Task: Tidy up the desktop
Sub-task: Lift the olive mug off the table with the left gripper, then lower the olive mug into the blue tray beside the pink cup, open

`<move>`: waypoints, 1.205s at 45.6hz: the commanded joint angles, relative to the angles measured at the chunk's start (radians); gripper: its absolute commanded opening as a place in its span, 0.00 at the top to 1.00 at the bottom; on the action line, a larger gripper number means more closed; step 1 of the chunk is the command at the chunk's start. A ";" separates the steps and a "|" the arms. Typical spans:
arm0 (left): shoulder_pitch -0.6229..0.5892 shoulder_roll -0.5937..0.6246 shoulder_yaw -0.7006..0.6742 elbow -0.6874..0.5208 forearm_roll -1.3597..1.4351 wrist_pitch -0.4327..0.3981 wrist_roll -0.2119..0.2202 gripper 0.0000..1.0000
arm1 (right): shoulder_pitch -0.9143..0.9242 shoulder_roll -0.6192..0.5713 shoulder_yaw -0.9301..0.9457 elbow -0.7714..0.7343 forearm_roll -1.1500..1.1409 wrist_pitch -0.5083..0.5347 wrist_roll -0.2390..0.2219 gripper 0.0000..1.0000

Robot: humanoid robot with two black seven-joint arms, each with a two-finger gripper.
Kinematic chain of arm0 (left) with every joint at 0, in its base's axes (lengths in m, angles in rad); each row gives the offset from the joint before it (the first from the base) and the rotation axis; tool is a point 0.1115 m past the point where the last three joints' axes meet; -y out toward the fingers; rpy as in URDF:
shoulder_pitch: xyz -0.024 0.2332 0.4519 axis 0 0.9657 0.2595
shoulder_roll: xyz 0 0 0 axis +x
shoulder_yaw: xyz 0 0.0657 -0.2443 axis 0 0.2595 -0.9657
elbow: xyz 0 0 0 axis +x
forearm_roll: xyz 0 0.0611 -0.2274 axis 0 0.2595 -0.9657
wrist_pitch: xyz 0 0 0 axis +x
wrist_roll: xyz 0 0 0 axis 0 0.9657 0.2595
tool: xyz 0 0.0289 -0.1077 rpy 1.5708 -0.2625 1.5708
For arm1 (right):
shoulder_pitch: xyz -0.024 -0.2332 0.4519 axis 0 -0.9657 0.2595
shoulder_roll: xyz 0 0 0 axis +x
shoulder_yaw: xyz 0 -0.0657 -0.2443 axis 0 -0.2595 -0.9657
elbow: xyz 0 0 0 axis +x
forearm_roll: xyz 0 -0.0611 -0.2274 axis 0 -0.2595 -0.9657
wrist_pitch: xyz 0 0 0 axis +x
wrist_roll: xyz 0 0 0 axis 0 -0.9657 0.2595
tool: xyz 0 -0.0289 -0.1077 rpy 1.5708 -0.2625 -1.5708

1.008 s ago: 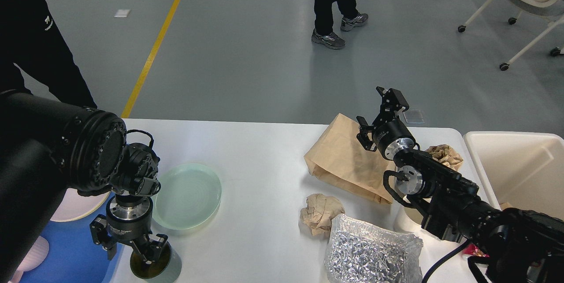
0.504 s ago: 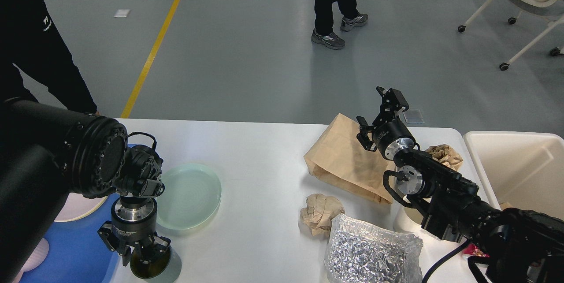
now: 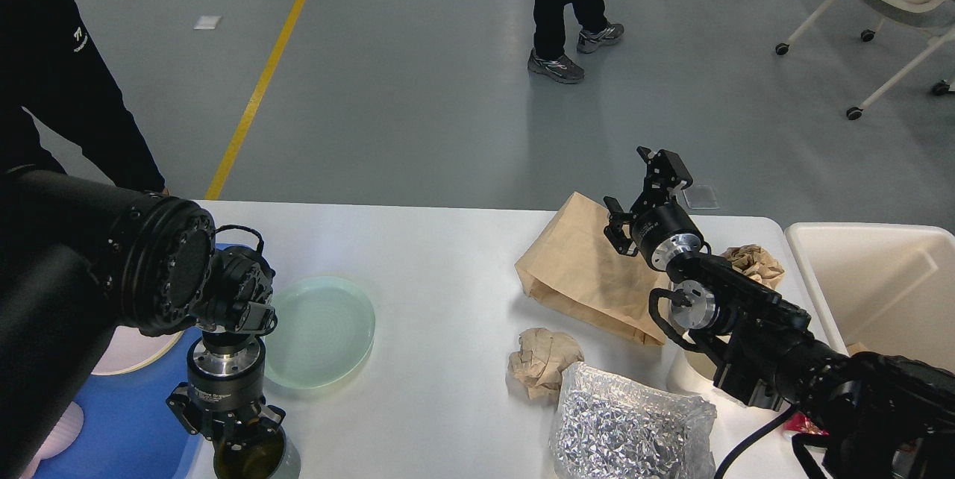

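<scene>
The white desktop [image 3: 448, 255] carries litter and dishes. My left gripper [image 3: 237, 440] points straight down at the near left edge, its fingers closed on the rim of a pale green cup [image 3: 287, 456] with a dark inside. My right gripper [image 3: 642, 192] is open and empty, raised over the far right side of a flat brown paper bag [image 3: 574, 270]. A crumpled brown paper ball [image 3: 543, 359] and a silver foil bag [image 3: 627, 427] lie in front of the bag. Another crumpled paper wad [image 3: 755, 261] lies right of my right wrist.
A pale green glass plate [image 3: 321, 330] lies beside my left wrist. A blue tray [image 3: 127, 419] with a cream plate [image 3: 134, 351] is at the left edge. A cream-white bin [image 3: 880, 285] stands off the right end. A white cup [image 3: 680, 374] sits under my right arm. People stand beyond the table.
My left gripper narrowed its fingers onto the cup and moved a little right and toward the near edge; the cup shifted with it. The right arm has not moved.
</scene>
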State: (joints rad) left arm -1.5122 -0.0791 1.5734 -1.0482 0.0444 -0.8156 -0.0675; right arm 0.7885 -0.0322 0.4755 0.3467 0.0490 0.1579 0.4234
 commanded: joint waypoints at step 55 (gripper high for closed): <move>-0.301 0.400 0.019 0.036 0.023 -0.144 -0.009 1.00 | 0.000 0.000 0.000 0.000 0.000 0.000 0.000 0.00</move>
State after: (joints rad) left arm -1.9067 0.2788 1.5755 -1.0573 0.0669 -0.9600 -0.0736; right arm 0.7885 -0.0322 0.4755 0.3467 0.0491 0.1580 0.4234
